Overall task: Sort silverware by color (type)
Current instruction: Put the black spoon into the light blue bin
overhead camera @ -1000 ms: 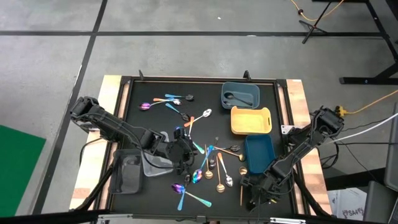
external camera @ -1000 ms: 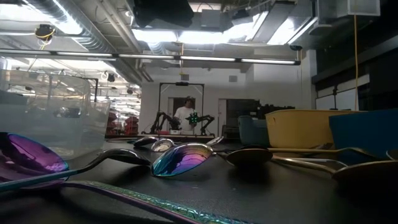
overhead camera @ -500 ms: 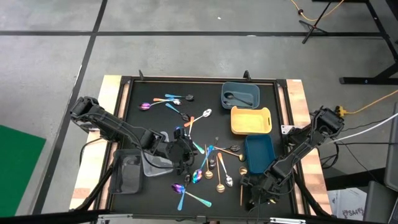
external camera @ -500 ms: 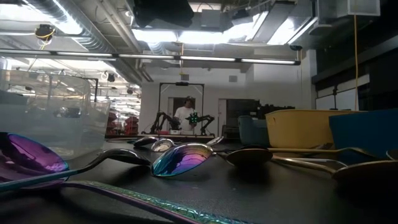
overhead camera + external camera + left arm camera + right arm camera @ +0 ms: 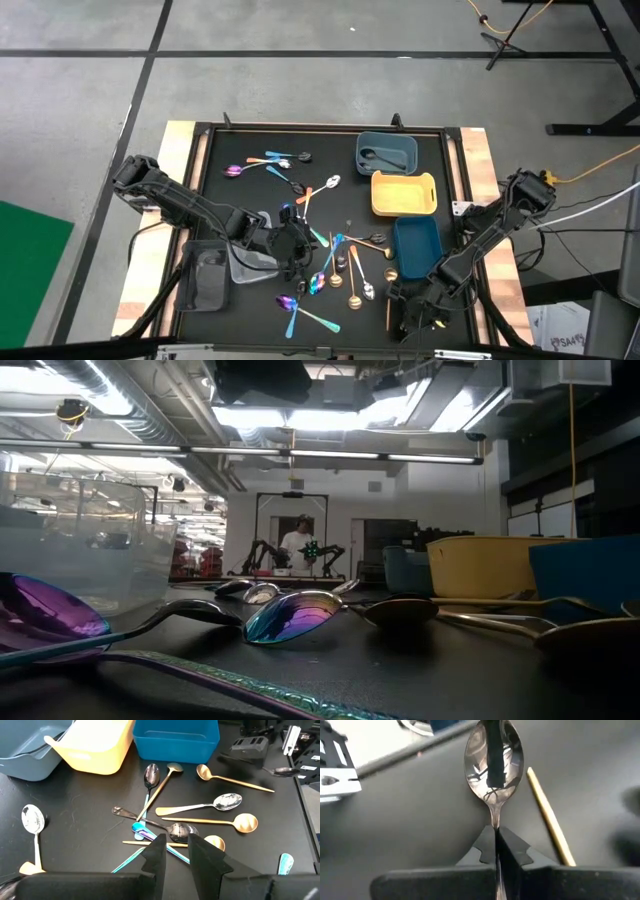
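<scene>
In right gripper (image 5: 496, 845) (shut): spoon (image 5: 493, 757)

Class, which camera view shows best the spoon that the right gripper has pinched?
The right wrist view: the silver spoon fills it, its neck pinched between the shut fingers. The high view shows only the right gripper there. The left wrist view barely catches it; the low view does not.
</scene>
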